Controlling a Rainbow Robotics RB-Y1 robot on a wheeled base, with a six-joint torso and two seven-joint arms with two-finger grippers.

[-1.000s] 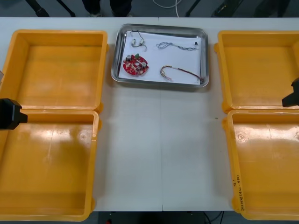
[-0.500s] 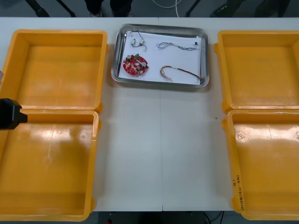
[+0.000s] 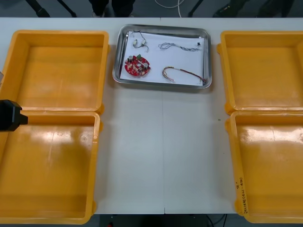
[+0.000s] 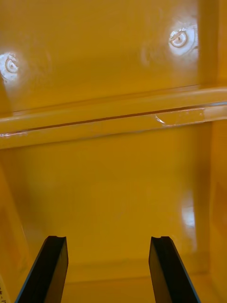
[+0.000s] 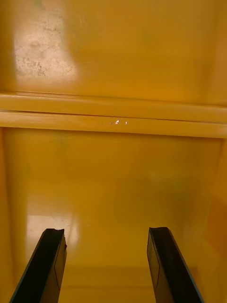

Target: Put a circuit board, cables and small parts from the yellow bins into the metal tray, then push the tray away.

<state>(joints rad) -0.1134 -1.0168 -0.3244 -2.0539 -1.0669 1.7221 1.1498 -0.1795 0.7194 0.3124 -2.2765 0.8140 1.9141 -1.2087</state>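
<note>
The metal tray, white inside, lies at the table's far middle. In it are a round red circuit board, a twisted blue and white cable, a red and yellow cable and small metal parts. My left gripper is open with nothing between its fingers, hanging over an orange-looking bin floor. A black part of the left arm shows at the table's left edge between the two left bins. My right gripper is open too, over a bare bin floor.
Two yellow bins stand on the left and two on the right, all with bare floors. Bin rims cross ahead of each gripper. A wide strip of table runs between the bins.
A black part of the right arm that stood at the right edge a second ago has withdrawn out of the front view. The tray, its contents and the left arm have stayed put.
</note>
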